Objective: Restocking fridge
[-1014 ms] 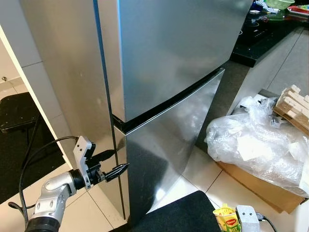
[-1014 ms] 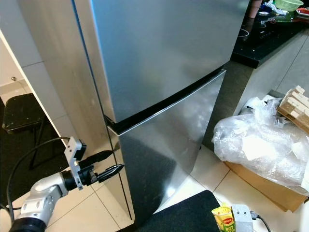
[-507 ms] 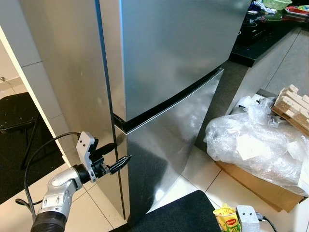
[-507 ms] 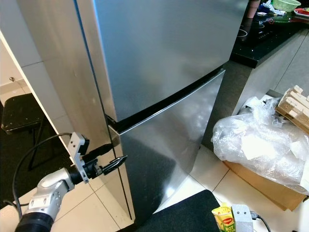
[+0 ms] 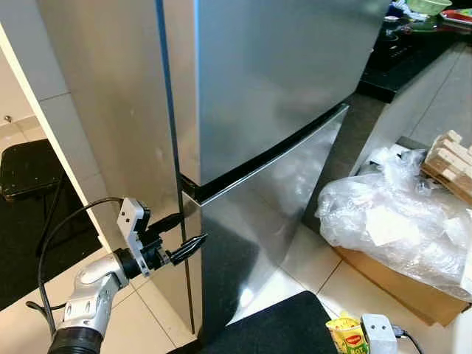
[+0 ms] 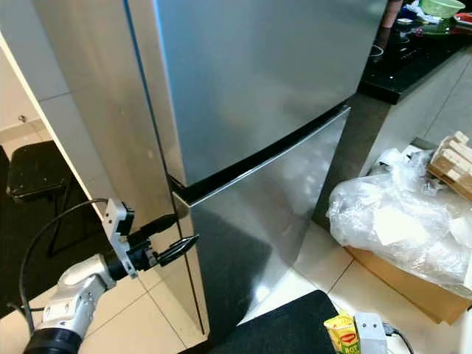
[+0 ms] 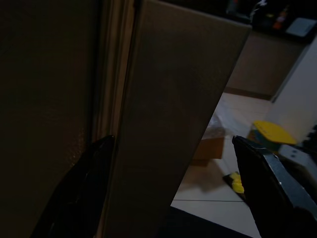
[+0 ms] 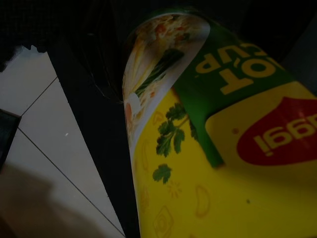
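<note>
From the head cameras, a tall stainless-steel two-door fridge fills most of the scene, both doors closed, a dark seam running between the upper and lower door. The left gripper is raised at the lower door's edge, just under that seam — its two black fingers spread, one lying along the fridge's side panel and the other out in front of the door face, so the door's edge sits between them. A black cable loops back from the silver arm. To the robot's right, on the pale tiled floor, a crumpled clear plastic bag rests on a brown cardboard box, with a slatted wooden rack beside it and a black countertop beyond. Low at the frame's edge sits the yellow-and-green instant noodle cup beside the right gripper.

The left wrist camera, dim, shows one fingertip against the side panel and the other out in the open past the door edge.

The right wrist camera is close on the noodle cup, red logo and "HOT CUP" lettering — held in the right gripper, tiled floor behind it.
</note>
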Controlling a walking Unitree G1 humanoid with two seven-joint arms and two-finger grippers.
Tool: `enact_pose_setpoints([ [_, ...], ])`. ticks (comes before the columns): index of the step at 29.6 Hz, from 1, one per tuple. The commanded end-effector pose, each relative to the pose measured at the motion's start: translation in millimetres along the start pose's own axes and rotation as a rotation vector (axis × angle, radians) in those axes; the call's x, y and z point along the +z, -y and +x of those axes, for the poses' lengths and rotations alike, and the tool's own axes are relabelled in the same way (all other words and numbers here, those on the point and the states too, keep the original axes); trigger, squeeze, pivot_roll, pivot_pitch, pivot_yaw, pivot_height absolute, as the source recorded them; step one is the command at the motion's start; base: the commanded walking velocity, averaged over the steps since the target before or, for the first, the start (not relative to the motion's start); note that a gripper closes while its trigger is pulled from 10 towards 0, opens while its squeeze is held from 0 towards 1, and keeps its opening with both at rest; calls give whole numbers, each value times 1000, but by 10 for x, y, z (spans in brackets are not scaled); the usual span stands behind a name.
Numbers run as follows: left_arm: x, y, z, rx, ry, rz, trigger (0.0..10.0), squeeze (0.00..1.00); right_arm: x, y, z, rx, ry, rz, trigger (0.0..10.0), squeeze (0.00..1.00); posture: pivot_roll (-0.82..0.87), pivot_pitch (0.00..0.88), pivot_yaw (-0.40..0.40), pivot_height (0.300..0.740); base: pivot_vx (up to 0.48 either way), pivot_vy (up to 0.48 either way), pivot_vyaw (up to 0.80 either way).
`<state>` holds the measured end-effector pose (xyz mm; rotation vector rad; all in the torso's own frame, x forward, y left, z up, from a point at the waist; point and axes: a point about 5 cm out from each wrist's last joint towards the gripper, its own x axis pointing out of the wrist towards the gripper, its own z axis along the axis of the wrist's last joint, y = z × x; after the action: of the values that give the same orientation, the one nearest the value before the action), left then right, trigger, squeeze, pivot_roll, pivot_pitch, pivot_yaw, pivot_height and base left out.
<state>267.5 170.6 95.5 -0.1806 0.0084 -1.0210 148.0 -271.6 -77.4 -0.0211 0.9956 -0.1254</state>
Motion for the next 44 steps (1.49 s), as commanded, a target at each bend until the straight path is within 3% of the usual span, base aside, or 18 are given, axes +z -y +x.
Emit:
enact_pose_setpoints([
  [1,-116,209,145,-170,-39,-40,10000,0,15,22,-3,-4,4,-3,10000,0,-66,0,-30,740,0,0,0],
  [25,-130,488,247,-346,-51,-116,10000,0,-4,17,-5,-5,1,6,10000,0,-67,0,-30,740,0,0,0],
  [36,-173,526,223,-368,-78,-141,10000,0,-42,22,-12,-10,-11,4,10000,0,-70,0,-28,740,0,0,0],
  [40,-218,568,181,-399,-104,-177,10000,0,-104,33,-25,-20,-35,-4,10000,0,-66,0,-30,740,0,0,0],
  [44,-515,552,60,-333,-210,-247,10000,0,-168,47,-38,-39,-61,-12,10000,0,-67,0,-27,740,0,0,0],
])
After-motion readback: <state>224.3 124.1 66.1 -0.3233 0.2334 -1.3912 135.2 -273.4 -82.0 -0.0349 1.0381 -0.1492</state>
